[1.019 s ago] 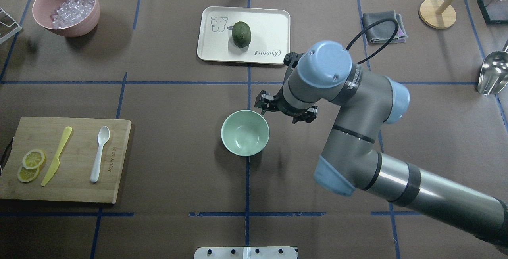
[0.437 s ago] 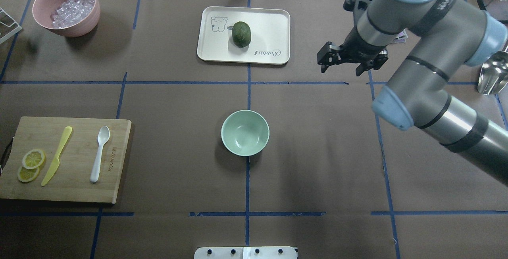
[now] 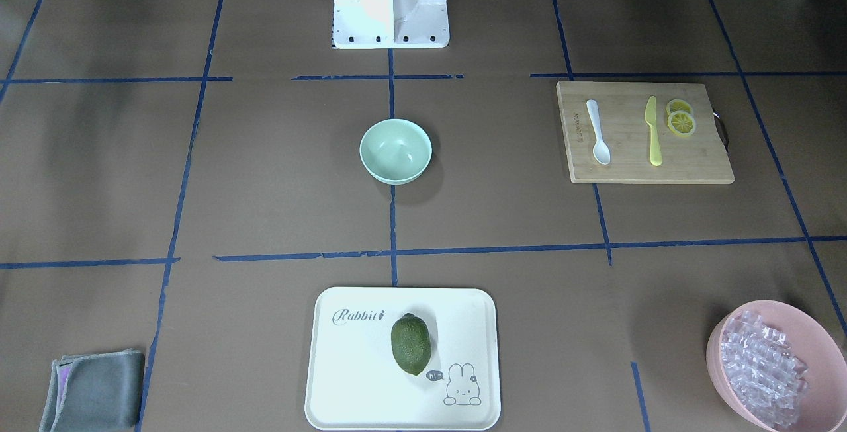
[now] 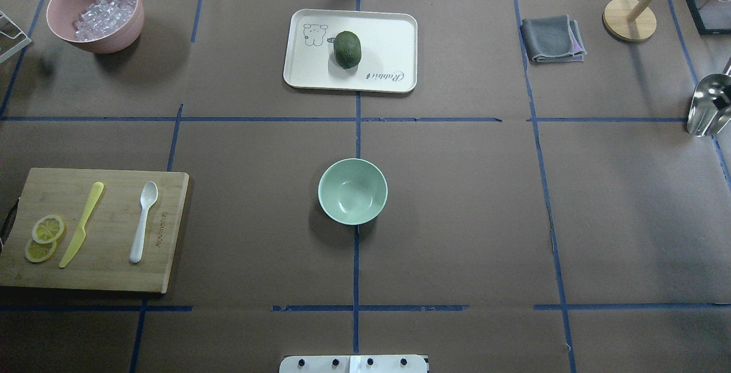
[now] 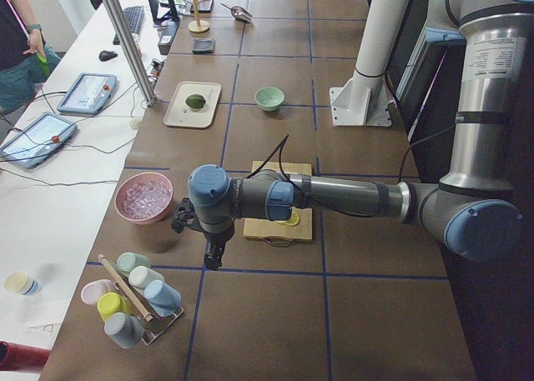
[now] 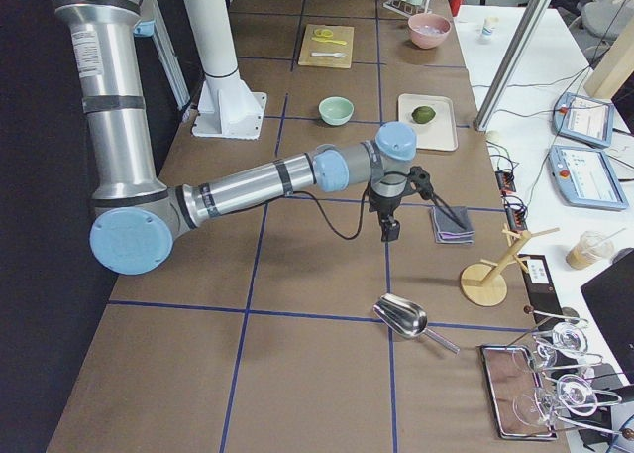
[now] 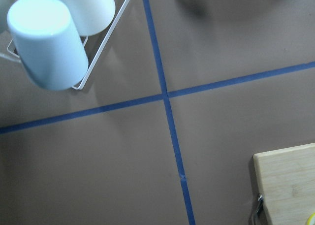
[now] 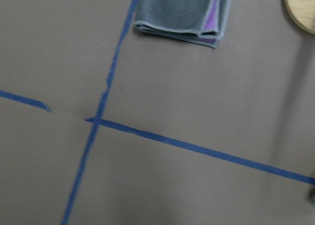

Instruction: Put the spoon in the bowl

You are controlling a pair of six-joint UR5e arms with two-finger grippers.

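The white spoon lies on a wooden cutting board at the table's left; it also shows in the front view. The empty mint-green bowl stands at the table's middle, seen from the front too. Neither gripper shows in the overhead or front view. My left gripper hangs over the table past the board's outer end, far from the spoon. My right gripper hangs near a metal scoop, far from the bowl. Both are open.
A yellow knife and lemon slices share the board. A pink bowl of ice, a tray with a green fruit, a metal scoop and a cup rack stand around.
My right arm moved from beside the bowl toward the far right, then left the overhead view. The spoon and the bowl have not moved.
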